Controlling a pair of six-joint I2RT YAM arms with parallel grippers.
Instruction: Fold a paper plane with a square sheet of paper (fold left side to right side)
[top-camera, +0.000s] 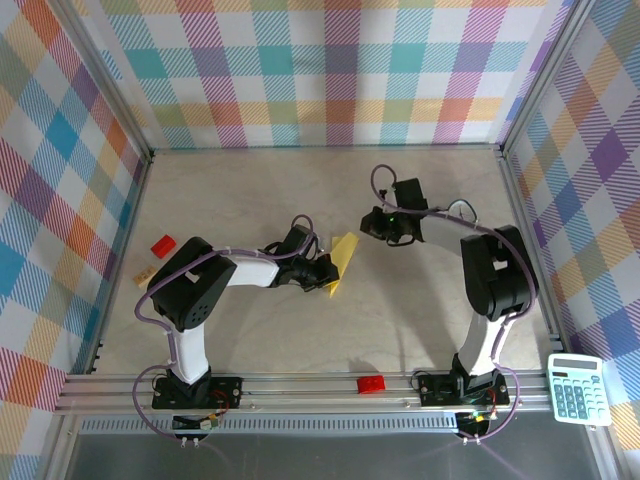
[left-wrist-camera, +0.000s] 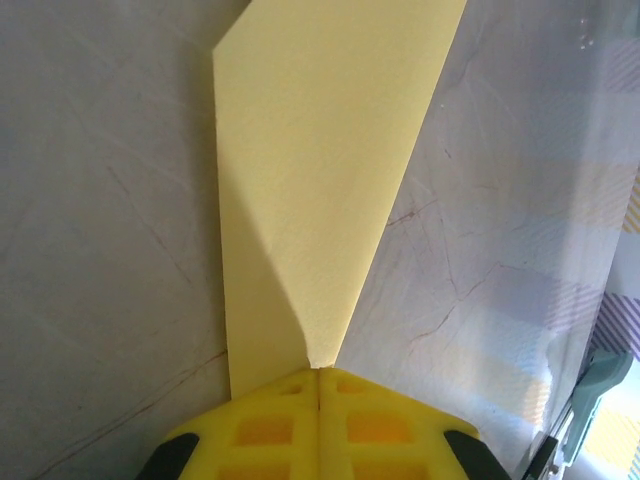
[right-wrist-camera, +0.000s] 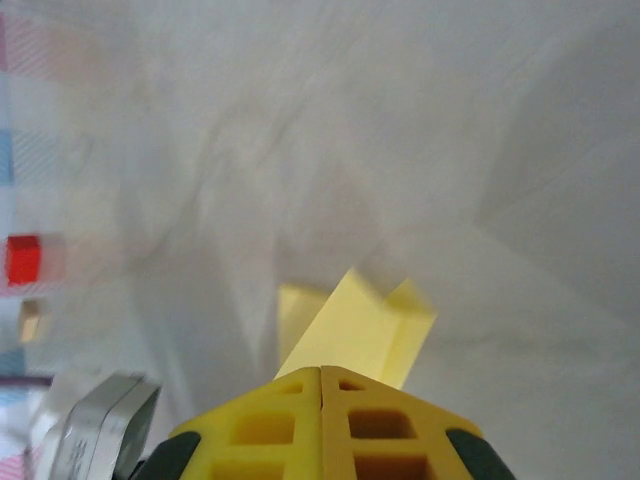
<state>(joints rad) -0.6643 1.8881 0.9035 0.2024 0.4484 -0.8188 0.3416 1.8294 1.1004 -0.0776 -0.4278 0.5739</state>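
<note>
Yellow paper (top-camera: 342, 262) (left-wrist-camera: 310, 180) (right-wrist-camera: 355, 335), folded into a long narrow wedge, sits near the middle of the tabletop (top-camera: 250, 190). The left tool (top-camera: 322, 272) (left-wrist-camera: 318, 385) is pinching the wedge's narrow end. The right tool (top-camera: 370, 227) (right-wrist-camera: 320, 375) is pressed together with nothing between its fingers; the paper lies just ahead of its tips. A red brick (top-camera: 162, 245) lies well apart, to the left.

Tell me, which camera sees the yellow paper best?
The left wrist camera. There the yellow paper looks big and sharp, with its folds plain and its tip pinched in the left gripper. From above it is just a small yellow sliver. The right wrist camera shows it blurry.
</note>
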